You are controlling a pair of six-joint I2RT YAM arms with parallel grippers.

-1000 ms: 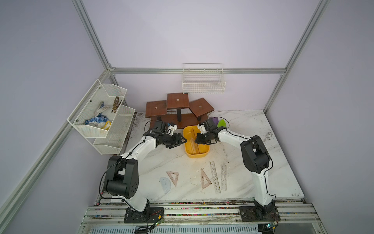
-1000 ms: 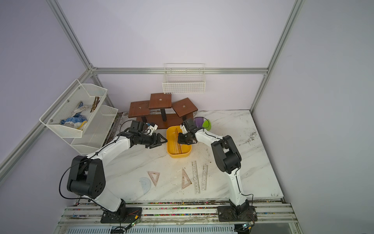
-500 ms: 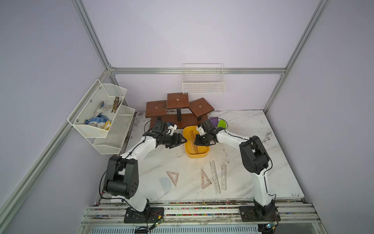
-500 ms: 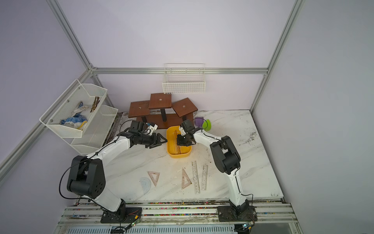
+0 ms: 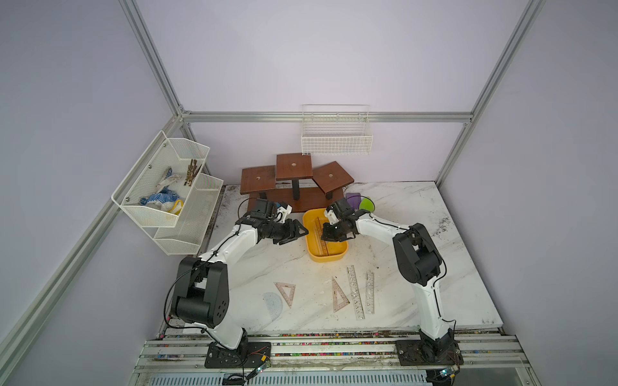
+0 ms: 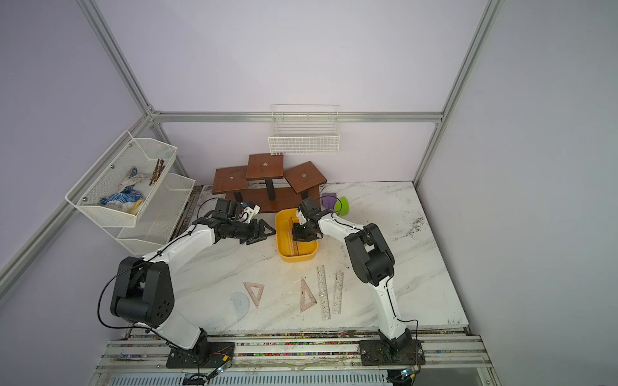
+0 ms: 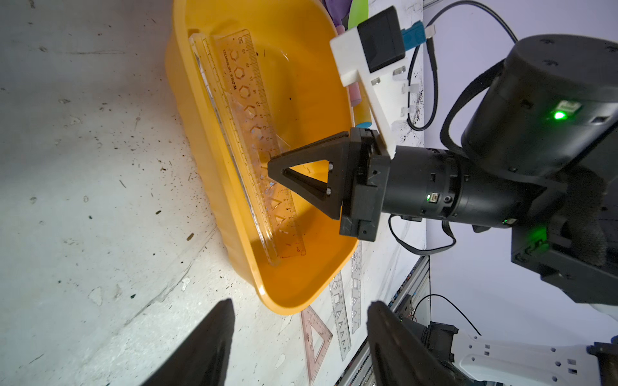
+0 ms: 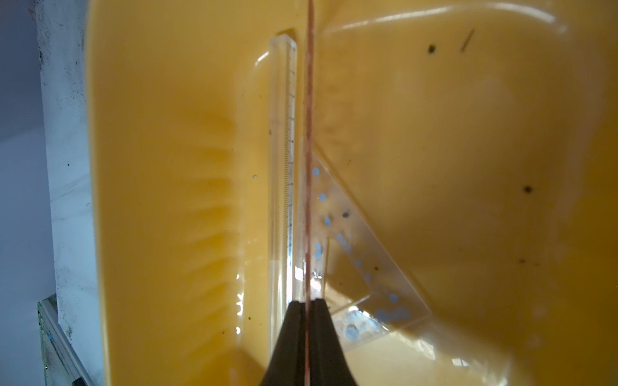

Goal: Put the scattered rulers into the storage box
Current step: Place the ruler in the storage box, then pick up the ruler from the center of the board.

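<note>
The yellow storage box [image 5: 329, 259] [image 6: 297, 257] stands mid-table. My right gripper [image 5: 326, 235] [image 6: 298, 236] [image 8: 307, 302] reaches into it, shut on a pinkish stencil ruler [image 7: 257, 133] that shows edge-on in the right wrist view [image 8: 309, 133]. A clear ruler [image 7: 214, 110] [image 8: 282, 167] and a clear set square [image 8: 361, 267] lie inside the box. My left gripper [image 5: 297, 236] [image 6: 264, 235] [image 7: 300, 304] hangs open and empty just left of the box. Nearer the front lie two set squares [image 5: 286, 292] [image 5: 338, 297], a bluish protractor [image 5: 272, 304] and two long rulers [image 5: 355, 290] [image 5: 369, 290].
A brown stepped stand [image 5: 294, 180] sits behind the box, with purple and green toy shovels [image 5: 363, 202] beside it. A white wire basket [image 5: 336, 140] hangs on the back wall. White mesh shelves [image 5: 167, 187] hang at the left.
</note>
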